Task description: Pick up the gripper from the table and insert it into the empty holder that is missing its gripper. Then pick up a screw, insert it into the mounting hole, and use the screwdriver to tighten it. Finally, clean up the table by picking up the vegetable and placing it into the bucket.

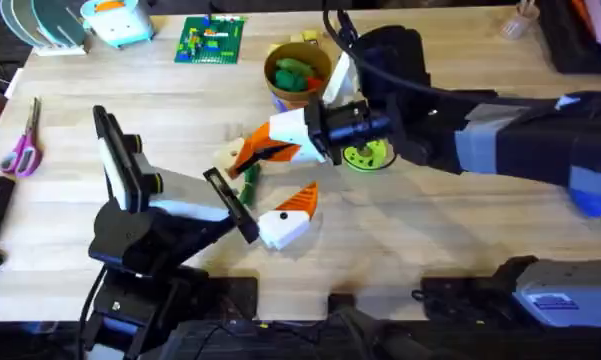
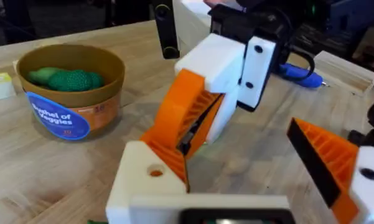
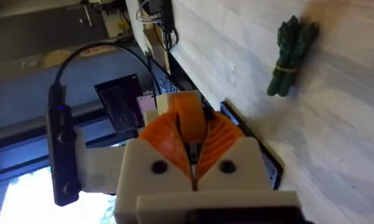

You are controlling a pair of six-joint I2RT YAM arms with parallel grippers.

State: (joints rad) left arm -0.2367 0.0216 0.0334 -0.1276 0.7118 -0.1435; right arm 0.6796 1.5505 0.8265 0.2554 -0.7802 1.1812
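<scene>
Right end effector (image 1: 248, 152) is seen clamped on an orange ribbed finger of the left end effector (image 1: 295, 212), whose fingers are spread apart. Slim dark green bumpy vegetable (image 3: 290, 55) is left on the wooden tabletop (image 1: 430, 240).

On the bench (image 1: 430, 250): one bucket (image 1: 296, 72) at twelve o'clock, one green brick plate (image 1: 211, 40) at eleven, one pair of scissors (image 1: 24, 145) at nine, one yellow-green disc (image 1: 366, 156) at centre, one bundled green vegetable (image 3: 290, 55), two robot tools (image 1: 255, 152) (image 1: 295, 213).
</scene>
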